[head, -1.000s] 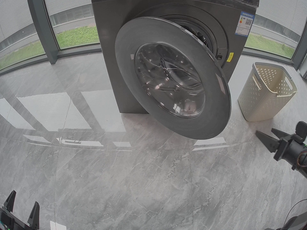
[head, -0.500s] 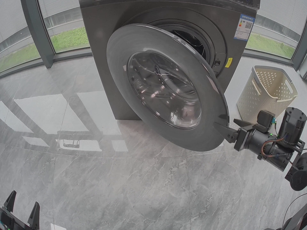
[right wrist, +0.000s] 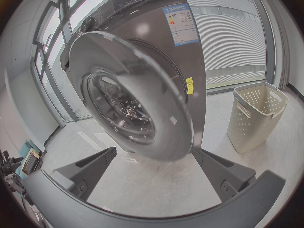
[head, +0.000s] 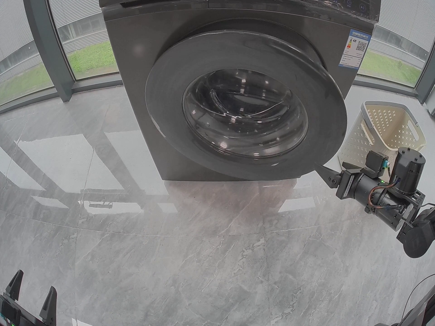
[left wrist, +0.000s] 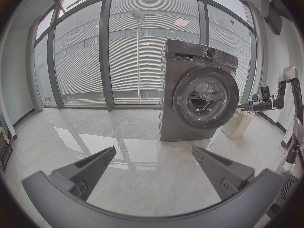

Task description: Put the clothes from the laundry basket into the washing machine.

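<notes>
The grey washing machine (head: 136, 69) stands ahead, its round glass door (head: 167, 91) swung almost flat against the front. My right gripper (head: 333, 168) is open at the door's lower right rim, one fingertip (head: 321, 168) touching it. In the right wrist view the door (right wrist: 126, 89) stands slightly ajar just beyond the open right gripper (right wrist: 153, 149). The cream laundry basket (head: 410, 132) stands right of the machine; its inside shows only bare perforated walls. My left gripper (head: 29, 297) is open, low at the near left, far from the machine (left wrist: 177, 111).
Glass walls with dark pillars (head: 41, 37) run behind and beside the machine. The polished grey floor (head: 181, 259) is open in front. In the left wrist view the basket (left wrist: 237, 124) sits just right of the machine, under the right gripper (left wrist: 243, 105).
The door has swung from wide open to nearly shut. My right gripper came in from the right to the door's lower rim and followed it. The head camera shifted slightly. The left gripper moved a little too.
</notes>
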Controlling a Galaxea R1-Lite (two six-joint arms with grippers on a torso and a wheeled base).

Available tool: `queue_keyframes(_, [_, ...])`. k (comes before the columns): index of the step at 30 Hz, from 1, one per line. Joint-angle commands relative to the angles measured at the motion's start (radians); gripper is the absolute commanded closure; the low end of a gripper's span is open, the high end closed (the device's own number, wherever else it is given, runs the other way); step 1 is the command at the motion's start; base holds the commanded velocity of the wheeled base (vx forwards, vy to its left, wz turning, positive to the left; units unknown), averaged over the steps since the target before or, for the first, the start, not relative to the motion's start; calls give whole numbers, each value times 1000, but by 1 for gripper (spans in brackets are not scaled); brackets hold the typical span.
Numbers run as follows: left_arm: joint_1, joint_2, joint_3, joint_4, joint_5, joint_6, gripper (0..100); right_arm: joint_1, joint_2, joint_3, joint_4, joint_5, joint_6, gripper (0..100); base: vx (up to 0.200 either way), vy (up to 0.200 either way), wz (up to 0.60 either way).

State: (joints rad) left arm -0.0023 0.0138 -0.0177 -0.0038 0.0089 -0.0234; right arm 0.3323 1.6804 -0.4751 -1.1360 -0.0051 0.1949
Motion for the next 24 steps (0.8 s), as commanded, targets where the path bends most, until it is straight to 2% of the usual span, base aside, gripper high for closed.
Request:
queue_keyframes(1, [1,-9,16,1,0,-1,0,5,-15,30,1,2,0,0,0,0,0])
queue_keyframes(7, [1,-9,18,1,0,-1,0,30,-11,32,-2,14,6,0,0,-200,0])
queue_keyframes(10, [1,-9,16,1,0,-3,0,90,-13,30,-7,16,21,0,0,-200,0])
queue_keyframes(15, [1,-9,18,1,0,-3,0,159,-11,13,-93,13,17,0,0,0,0])
queue_keyframes(21, [1,-9,18,1,0,-3,0,195,2,-37,-171,5,17,0,0,0,0])
queue_keyframes(24, [1,-9,18,1,0,-3,0,198,2,-42,-174,2,17,0,200,0,0])
